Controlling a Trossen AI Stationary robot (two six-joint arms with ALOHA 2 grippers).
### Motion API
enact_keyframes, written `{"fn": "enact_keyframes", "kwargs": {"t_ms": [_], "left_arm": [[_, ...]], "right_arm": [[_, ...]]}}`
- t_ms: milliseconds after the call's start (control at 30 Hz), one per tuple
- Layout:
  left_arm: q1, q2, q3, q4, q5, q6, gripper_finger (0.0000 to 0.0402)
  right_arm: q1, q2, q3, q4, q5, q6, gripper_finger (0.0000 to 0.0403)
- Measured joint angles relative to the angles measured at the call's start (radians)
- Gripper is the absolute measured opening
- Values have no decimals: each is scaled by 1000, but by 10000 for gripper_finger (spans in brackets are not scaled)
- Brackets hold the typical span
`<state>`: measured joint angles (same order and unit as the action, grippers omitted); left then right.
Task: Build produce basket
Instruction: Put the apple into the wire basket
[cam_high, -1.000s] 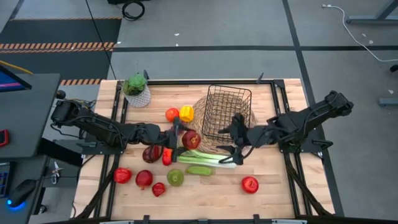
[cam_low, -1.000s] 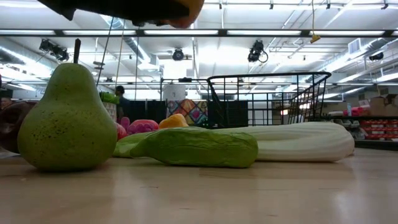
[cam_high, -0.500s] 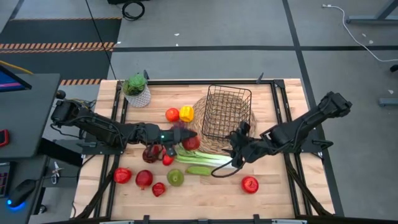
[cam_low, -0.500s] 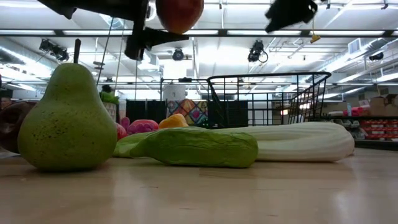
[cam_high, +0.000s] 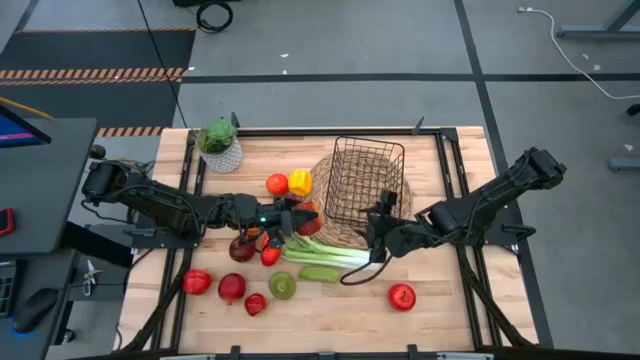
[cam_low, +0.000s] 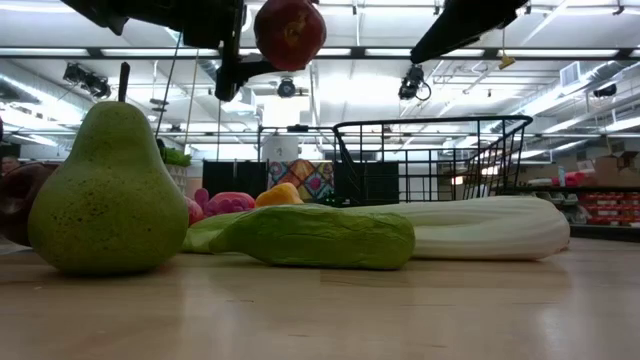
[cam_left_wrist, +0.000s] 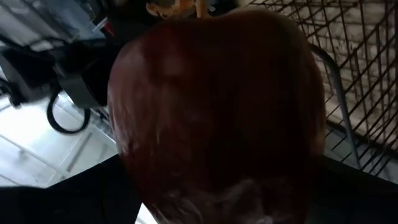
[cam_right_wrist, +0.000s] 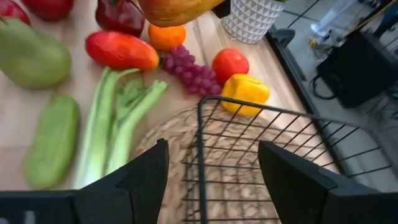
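My left gripper (cam_high: 300, 220) reaches in from the table's left and is shut on a dark red apple (cam_low: 290, 30), which fills the left wrist view (cam_left_wrist: 217, 112). The black wire basket (cam_high: 366, 178) stands on a round straw mat (cam_high: 330, 235) just right of the apple. My right gripper (cam_right_wrist: 211, 180) hangs open over the mat at the basket's near side, its fingers on either side of the basket's rim (cam_right_wrist: 261, 112) without touching it. A pale-green leek (cam_high: 330, 255) and a cucumber (cam_high: 320, 273) lie on the table near the mat's edge. My left gripper pinches the apple's body (cam_left_wrist: 186, 193) between its two fingers (cam_left_wrist: 74, 199), which come in level from the table's left. The apple is lifted clear, high above the table and the leek, beside the basket's left wall.
A potted plant (cam_high: 220, 145) stands at the far left. An orange-red fruit (cam_high: 277, 184) and a yellow pepper (cam_high: 299, 182) lie left of the basket. A pear (cam_high: 282, 285), several red apples (cam_high: 232, 288) and one lone apple (cam_high: 402, 296) lie toward the near edge.
My left gripper has rolled about its own line, turning the apple with it while staying in place. My right gripper has come down toward the mat at the basket's near side, staying open.
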<state>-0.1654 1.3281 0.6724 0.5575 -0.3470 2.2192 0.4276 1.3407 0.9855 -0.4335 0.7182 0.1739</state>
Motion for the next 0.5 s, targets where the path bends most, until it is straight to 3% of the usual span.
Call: {"fn": "enact_keyframes", "kwargs": {"t_ms": [500], "left_arm": [[0, 0, 0, 17, 3, 438, 339]], "right_arm": [[-107, 0, 0, -15, 0, -134, 247]]}}
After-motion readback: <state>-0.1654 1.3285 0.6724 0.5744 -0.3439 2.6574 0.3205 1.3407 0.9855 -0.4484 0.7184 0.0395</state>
